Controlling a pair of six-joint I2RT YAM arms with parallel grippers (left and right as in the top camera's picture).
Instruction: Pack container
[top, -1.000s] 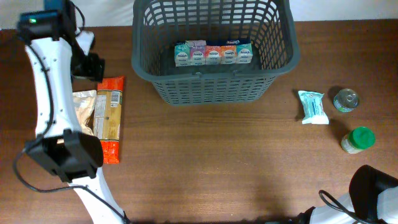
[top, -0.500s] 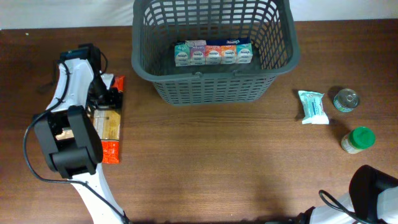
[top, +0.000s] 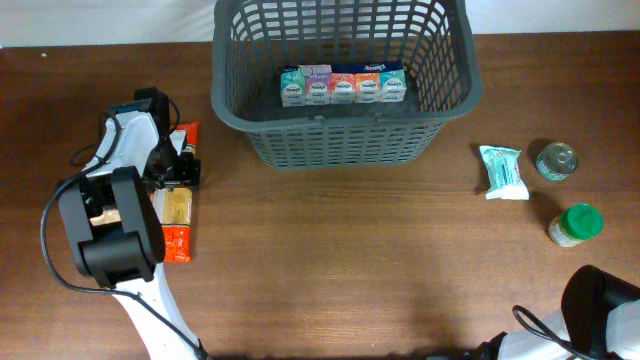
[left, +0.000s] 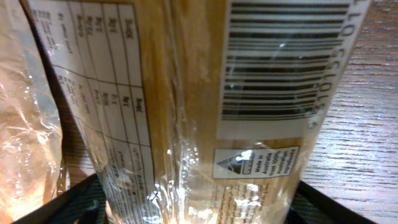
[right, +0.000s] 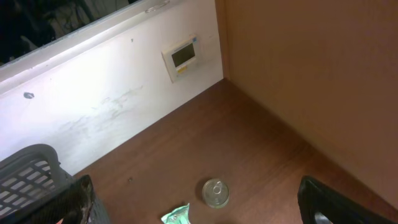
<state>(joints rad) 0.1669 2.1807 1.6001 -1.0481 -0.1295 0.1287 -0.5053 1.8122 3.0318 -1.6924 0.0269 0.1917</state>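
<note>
The dark grey lattice basket (top: 345, 140) stands at the back centre with a row of small cartons (top: 343, 85) inside. My left gripper (top: 175, 170) is low over the upper part of an orange and clear pasta packet (top: 176, 215) at the left. In the left wrist view the packet (left: 186, 93) fills the frame, and the open jaws (left: 199, 208) sit on either side of it. My right gripper (right: 202, 205) is open and empty, raised at the front right (top: 600, 310).
A crinkled clear bag (top: 130, 175) lies left of the packet. At the right are a teal packet (top: 502, 171), a small round can (top: 556, 160) and a green-lidded jar (top: 576, 224). The right wrist view shows the can (right: 216, 192) and the basket corner (right: 31, 177).
My left arm has come down onto the pasta packet, its jaws now straddling it. The right arm has not moved.
</note>
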